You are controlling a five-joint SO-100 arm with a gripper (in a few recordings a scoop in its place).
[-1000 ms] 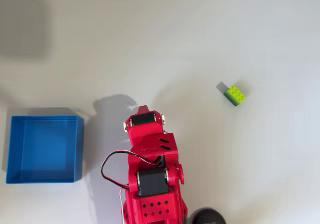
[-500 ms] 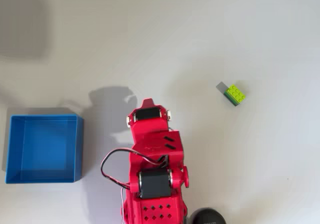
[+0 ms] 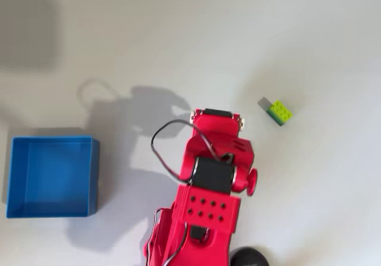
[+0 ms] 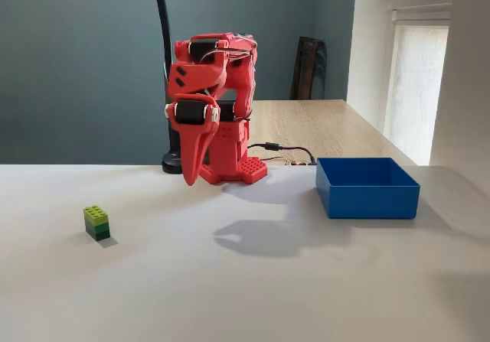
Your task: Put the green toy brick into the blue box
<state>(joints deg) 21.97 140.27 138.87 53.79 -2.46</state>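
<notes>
Red arm reaching for the brick, nothing in hand yet.
The gripper [image 4: 191,175] hangs above the white worktop [image 4: 253,296], fingers together and empty; green toy brick [image 4: 96,223] sits apart, blue box [image 4: 367,198] waiting opposite.

The arm [image 4: 214,89] is bright red plastic all over, blocky and 3D-printed in look. Black servo motors [image 3: 212,174] sit set into its red housings. A thin black cable [image 3: 164,153] loops out at 9 o'clock of the upper servo in the overhead view. The arm's bracket [image 3: 205,209] carries 2 rows of small round holes. The gripper [image 4: 191,172] ends in long red fingers tapering to a point.
</notes>
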